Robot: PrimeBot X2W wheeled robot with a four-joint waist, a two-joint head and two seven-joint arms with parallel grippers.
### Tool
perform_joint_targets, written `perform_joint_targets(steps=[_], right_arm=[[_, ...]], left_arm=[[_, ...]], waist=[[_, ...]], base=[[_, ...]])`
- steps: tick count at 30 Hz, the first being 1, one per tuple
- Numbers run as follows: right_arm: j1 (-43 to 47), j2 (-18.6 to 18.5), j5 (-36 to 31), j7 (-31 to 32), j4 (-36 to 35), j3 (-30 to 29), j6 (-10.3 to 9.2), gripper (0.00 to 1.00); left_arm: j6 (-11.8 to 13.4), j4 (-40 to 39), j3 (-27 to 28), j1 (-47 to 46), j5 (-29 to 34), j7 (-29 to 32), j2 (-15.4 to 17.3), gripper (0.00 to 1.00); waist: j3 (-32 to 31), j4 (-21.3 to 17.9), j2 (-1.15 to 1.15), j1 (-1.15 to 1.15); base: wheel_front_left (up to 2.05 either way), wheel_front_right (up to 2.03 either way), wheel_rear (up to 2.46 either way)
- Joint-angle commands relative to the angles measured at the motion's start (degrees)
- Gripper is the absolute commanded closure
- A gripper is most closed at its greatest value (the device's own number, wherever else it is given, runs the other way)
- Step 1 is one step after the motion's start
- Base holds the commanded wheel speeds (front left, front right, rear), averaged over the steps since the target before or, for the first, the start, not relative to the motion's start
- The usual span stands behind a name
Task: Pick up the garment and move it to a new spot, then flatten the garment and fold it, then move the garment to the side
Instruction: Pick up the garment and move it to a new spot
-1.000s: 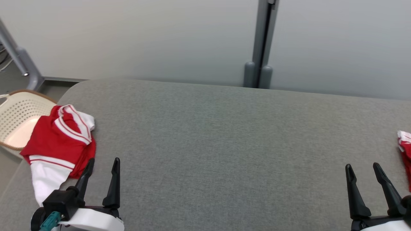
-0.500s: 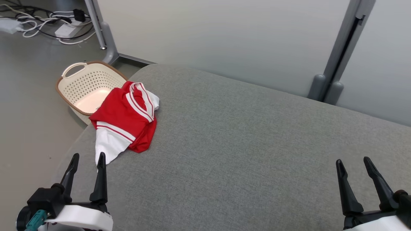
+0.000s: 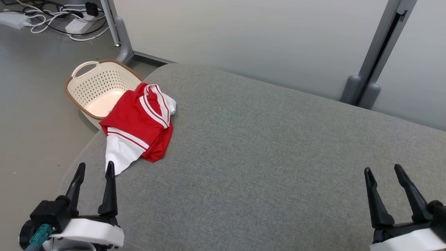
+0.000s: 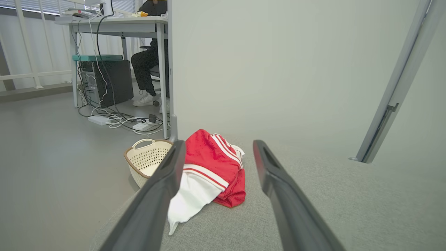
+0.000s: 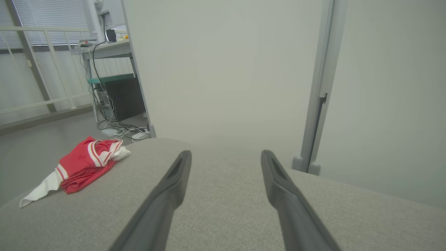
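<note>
1. Grey woven fabric covers the padded table (image 3: 264, 167). Both grippers hover over its near edge, their bodies cut off by the bottom of the head view.
2. On the left gripper (image 3: 96, 165) the fingers are spread apart with nothing between them, over the table's rounded corner.
3. The right gripper (image 3: 382, 168) also has its fingers spread and empty, with bare fabric ahead of the tips.
4. Just beyond the left fingertips the red-and-white garment (image 3: 139, 120) lies bunched in a heap at the table's edge.
   - A white part trails back and ends close by the inner fingertip, and striped trim shows on top.
   - It is folded over itself, so its full shape is hard to make out.
   - In the left wrist view, the finger on that view's left covers part of the white cloth.
5. From the right fingers the garment lies well apart, far off to the left.
6. Past the garment a cream perforated laundry basket (image 3: 101, 82) with a brown rim stands on the floor. Its near side is hidden by the garment and the table edge.
7. Farther on, a power strip with tangled cables (image 3: 75, 25) lies at the foot of a pale partition (image 3: 244, 35).
8. Farthest off, the left wrist view shows a desk (image 4: 115, 21), a dark computer tower (image 4: 108, 83) and a seated person's legs (image 4: 144, 66). The partition cuts off the rest of the person.
</note>
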Motion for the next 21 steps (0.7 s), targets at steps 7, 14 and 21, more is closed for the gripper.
perform_joint_targets(steps=[7, 14, 21], right_arm=[[-4.64, -2.03, -1.10, 2.25, -2.92, 0.85, 0.00, 0.00], [-10.02, -3.12, -3.91, 5.81, -7.74, 0.57, -0.01, 0.00], [-13.39, -3.60, -4.48, 6.57, -8.48, 1.05, -0.01, 0.00]], left_arm=[[-2.25, 6.91, 0.75, -8.17, -2.23, -0.24, -1.59, 0.00], [-6.53, 24.27, 2.60, -22.53, -7.40, -0.22, -2.94, 0.00], [-8.47, 44.00, 1.97, -33.84, -9.61, -0.08, -0.63, 0.00]], waist=[[7.69, -3.81, 0.00, 0.00], [19.18, -7.22, 0.00, 0.00], [24.53, -9.74, 0.00, 0.00]], base=[[0.00, 0.00, 0.00], [0.00, 0.00, 0.00], [0.00, 0.00, 0.00]])
